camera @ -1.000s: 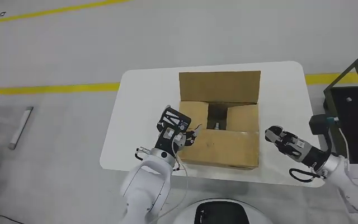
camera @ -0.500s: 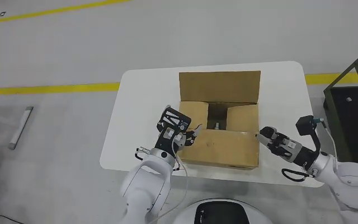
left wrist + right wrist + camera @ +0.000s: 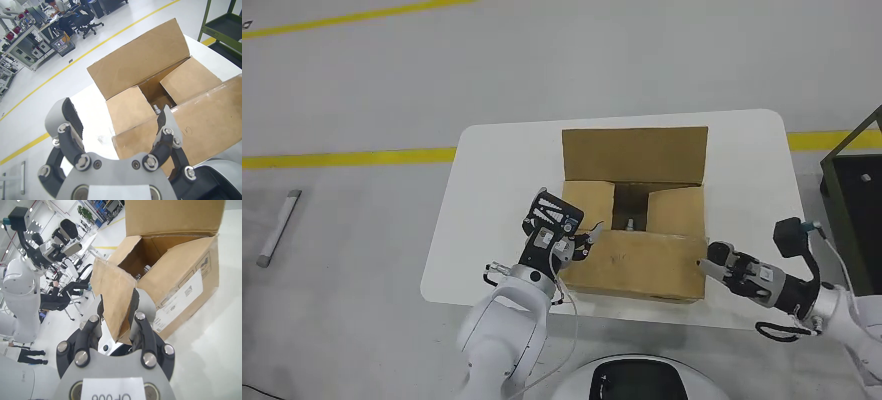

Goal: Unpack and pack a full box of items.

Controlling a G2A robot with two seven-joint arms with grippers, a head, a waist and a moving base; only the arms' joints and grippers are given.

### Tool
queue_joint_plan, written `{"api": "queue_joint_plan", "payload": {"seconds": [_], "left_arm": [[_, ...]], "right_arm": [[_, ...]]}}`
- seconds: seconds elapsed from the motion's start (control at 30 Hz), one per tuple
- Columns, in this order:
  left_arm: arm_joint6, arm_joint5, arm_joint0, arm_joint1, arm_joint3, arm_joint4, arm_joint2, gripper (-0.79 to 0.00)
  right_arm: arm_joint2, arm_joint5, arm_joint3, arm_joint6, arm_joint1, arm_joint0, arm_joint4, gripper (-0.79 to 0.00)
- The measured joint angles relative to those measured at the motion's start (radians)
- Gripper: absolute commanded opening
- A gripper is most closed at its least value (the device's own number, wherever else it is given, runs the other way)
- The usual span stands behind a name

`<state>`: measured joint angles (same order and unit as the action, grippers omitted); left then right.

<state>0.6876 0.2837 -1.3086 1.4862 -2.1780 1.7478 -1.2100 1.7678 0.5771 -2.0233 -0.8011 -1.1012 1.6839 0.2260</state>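
Top view: my right pincer (image 3: 704, 266) had advanced, open around the flap (image 3: 642, 265); left pincer (image 3: 587, 240) released. Opening the box (image 3: 677, 210) could start.

One box (image 3: 634, 262) stands on one surface (image 3: 492, 200). It has four flaps (image 3: 634, 155): one raised at the far side, one folded in from the left, one from the right, and one lying across the near side. In the gap between them the right wrist view shows two bottle tops (image 3: 146, 268) and the left wrist view one cap (image 3: 156, 108); how many more lie inside cannot be told. There are two end effectors, the left end effector (image 3: 582, 242) and the right end effector (image 3: 705, 264), and off the surface are one green rack (image 3: 854, 205) at the right, one grey bar (image 3: 278, 228) on the floor at the left, and two yellow lines (image 3: 342, 158).
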Motion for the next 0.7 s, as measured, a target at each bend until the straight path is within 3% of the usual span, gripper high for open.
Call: {"api": "queue_joint_plan", "payload": {"seconds": [0.2,0.27,0.3,0.57,0.7], "left_arm": [[0.000,0.000,0.000,0.000,0.000,0.000,0.000,0.000],[0.000,0.000,0.000,0.000,0.000,0.000,0.000,0.000],[0.000,0.000,0.000,0.000,0.000,0.000,0.000,0.000],[-0.023,-0.008,-0.009,-0.003,-0.013,-0.008,0.001,0.000],[0.016,-0.021,0.012,-0.001,-0.025,-0.030,0.005,0.000]], "right_arm": [[0.023,0.070,-0.038,-0.079,0.014,0.036,-0.027,-0.514],[0.033,0.096,-0.048,-0.090,0.017,0.044,-0.008,-0.622],[0.041,0.113,-0.055,-0.085,0.019,0.048,0.015,-0.785],[0.045,0.198,-0.085,0.094,0.015,0.080,0.165,-0.785],[0.055,0.238,-0.103,0.221,0.009,0.086,0.269,-0.785]]}}
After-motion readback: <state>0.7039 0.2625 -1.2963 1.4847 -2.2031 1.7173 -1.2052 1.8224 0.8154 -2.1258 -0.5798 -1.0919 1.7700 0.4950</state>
